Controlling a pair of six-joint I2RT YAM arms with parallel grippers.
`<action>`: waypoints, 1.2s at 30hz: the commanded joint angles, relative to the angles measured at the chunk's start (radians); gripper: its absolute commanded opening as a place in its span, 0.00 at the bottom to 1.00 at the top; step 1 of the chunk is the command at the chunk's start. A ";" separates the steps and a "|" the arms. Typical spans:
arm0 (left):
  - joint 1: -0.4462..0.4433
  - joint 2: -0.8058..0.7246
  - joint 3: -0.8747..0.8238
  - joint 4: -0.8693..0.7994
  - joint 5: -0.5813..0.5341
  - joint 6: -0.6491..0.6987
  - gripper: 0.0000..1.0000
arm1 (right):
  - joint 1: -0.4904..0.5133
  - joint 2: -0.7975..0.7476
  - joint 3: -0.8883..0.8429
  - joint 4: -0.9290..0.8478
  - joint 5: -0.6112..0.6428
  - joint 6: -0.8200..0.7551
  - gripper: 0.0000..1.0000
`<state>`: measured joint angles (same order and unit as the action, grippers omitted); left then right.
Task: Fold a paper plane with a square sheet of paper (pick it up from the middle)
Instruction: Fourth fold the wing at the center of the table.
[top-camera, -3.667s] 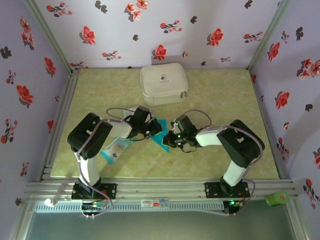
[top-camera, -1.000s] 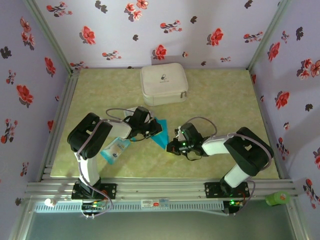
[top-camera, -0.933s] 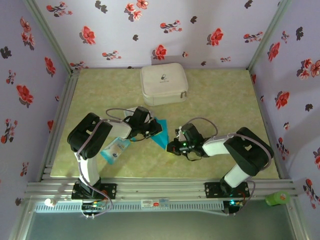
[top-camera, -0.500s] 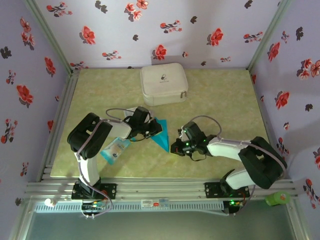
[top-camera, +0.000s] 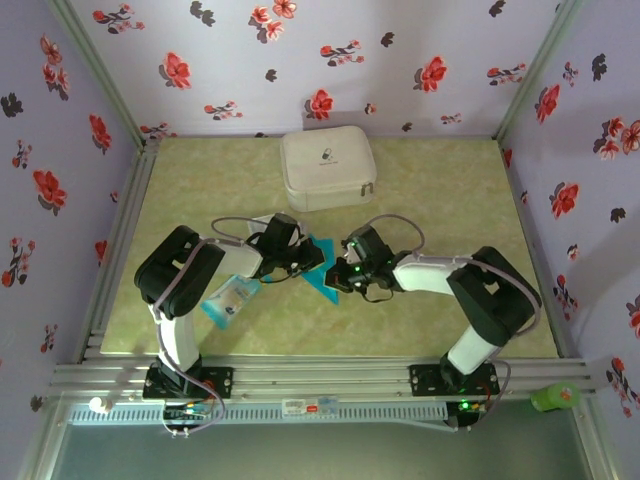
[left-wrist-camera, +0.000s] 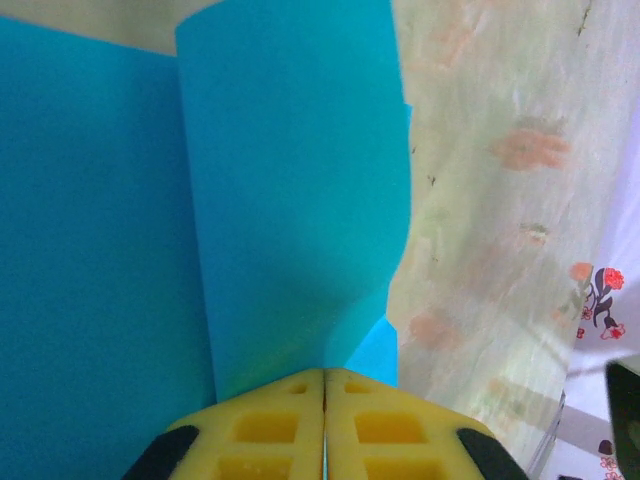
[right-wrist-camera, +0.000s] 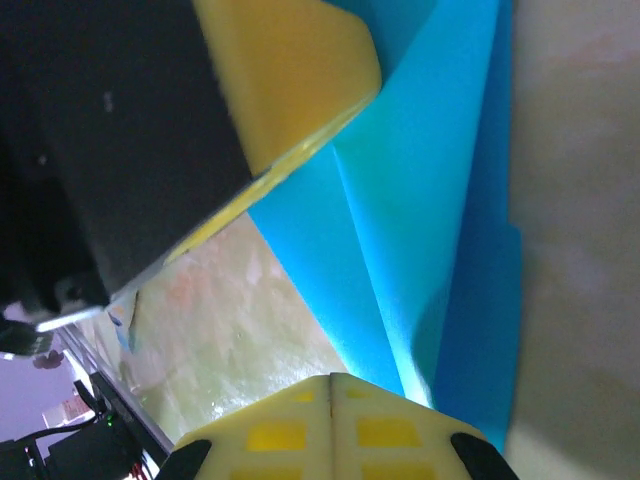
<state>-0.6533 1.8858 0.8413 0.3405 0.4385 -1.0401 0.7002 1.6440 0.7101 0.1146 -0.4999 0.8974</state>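
Gripping the folded blue paper (top-camera: 322, 277) with my left claw, I have the right one shut, empty, over it near the middle of the table (top-camera: 450, 200).

Left claw (top-camera: 303, 260): it sits at 10 o'clock of the paper in the top view. In the left wrist view, its yellow pads (left-wrist-camera: 270, 425) meet with no gap at 6 o'clock, and the paper (left-wrist-camera: 290, 200) runs straight into the seam of the left claw (left-wrist-camera: 323, 375). A vertical crease divides a darker panel at 9 o'clock from a brighter one at 12 o'clock.

Right claw (top-camera: 338, 281): it sits at 4 o'clock of the paper. In the right wrist view its pads are pressed together at 6 o'clock, right claw (right-wrist-camera: 332, 380) empty over a raised fold of the paper (right-wrist-camera: 430, 250). The left claw's pad (right-wrist-camera: 290, 70) bears on the sheet at 11 o'clock.

Surroundings: a white zip case (top-camera: 327, 168) lies at 12 o'clock of the paper, well apart. A pale blue-and-white packet (top-camera: 230, 298) lies at 8 o'clock.
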 joint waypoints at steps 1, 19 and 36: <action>0.014 0.031 -0.036 -0.093 -0.052 0.009 0.09 | -0.006 0.038 0.041 0.062 0.003 0.034 0.02; 0.014 -0.012 -0.024 -0.115 -0.049 0.023 0.11 | -0.045 0.088 -0.096 0.031 0.007 0.000 0.00; -0.085 -0.174 -0.055 -0.126 -0.028 0.019 0.15 | -0.092 0.077 -0.092 -0.052 -0.111 -0.159 0.00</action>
<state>-0.7052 1.7081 0.7956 0.2527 0.4191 -1.0367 0.6189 1.7119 0.6449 0.2039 -0.6292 0.7868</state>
